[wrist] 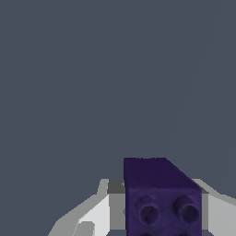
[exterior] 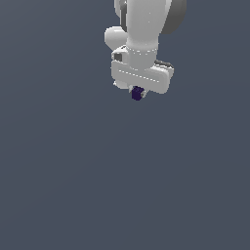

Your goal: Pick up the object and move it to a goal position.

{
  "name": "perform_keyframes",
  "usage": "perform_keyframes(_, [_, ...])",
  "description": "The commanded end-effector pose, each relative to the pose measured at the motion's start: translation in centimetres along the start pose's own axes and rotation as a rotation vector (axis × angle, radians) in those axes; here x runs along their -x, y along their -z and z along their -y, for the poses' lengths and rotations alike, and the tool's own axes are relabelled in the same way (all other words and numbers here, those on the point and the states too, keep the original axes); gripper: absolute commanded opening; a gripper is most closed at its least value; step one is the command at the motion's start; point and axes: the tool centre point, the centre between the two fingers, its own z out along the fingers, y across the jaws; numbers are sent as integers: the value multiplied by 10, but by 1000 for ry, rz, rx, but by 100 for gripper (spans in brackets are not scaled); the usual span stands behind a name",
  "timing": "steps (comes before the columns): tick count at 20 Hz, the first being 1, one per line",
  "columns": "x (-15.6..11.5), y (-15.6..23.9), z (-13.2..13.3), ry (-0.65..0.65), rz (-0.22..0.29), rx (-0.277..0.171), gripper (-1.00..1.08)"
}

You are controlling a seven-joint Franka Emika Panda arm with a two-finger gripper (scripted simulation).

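Gripper (exterior: pixel 137 91) points straight down — clamped on the purple cube (exterior: pixel 137 93)

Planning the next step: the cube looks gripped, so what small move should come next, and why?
Probably carry it onward toward the goal, keeping the grip. The cube sits between the fingers of the hand, with nothing beneath it in view. No goal marker shows, so direction is unclear.
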Motion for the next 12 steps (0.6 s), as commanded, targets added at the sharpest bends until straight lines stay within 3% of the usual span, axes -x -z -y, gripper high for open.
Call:
perform_keyframes(1, [8, 20, 0, 0, 1, 1, -100])
perform_keyframes(12, [25, 68, 1, 0, 1, 0, -100])
